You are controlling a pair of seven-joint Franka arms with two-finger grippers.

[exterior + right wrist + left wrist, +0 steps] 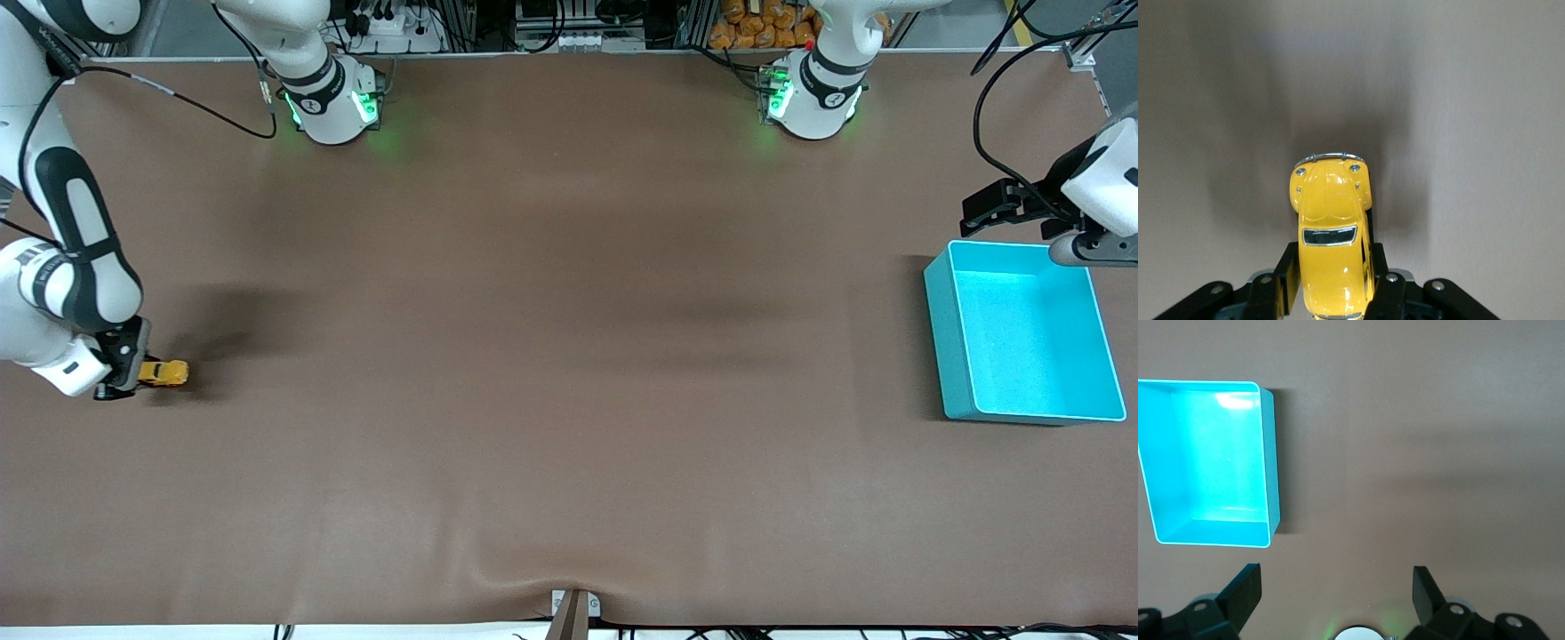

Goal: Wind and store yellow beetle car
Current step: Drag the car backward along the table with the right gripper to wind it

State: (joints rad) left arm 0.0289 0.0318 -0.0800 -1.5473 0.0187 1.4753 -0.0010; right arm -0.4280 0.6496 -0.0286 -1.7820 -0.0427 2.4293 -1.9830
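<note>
The yellow beetle car (pixel 165 372) sits at the right arm's end of the table, low on the brown mat. My right gripper (pixel 133 363) is shut on the car's sides; in the right wrist view the car (pixel 1331 233) lies between the two black fingers (pixel 1286 277) with its nose pointing away from the wrist. The turquoise bin (pixel 1022 331) stands empty at the left arm's end. My left gripper (pixel 1000 206) is open and empty above the mat beside the bin's edge that is farther from the front camera. The bin (pixel 1208 460) also shows in the left wrist view.
The brown mat (pixel 569 356) covers the whole table. The arm bases (pixel 333 102) stand along the edge farthest from the front camera. A small clip (pixel 573 609) sits at the mat's nearest edge.
</note>
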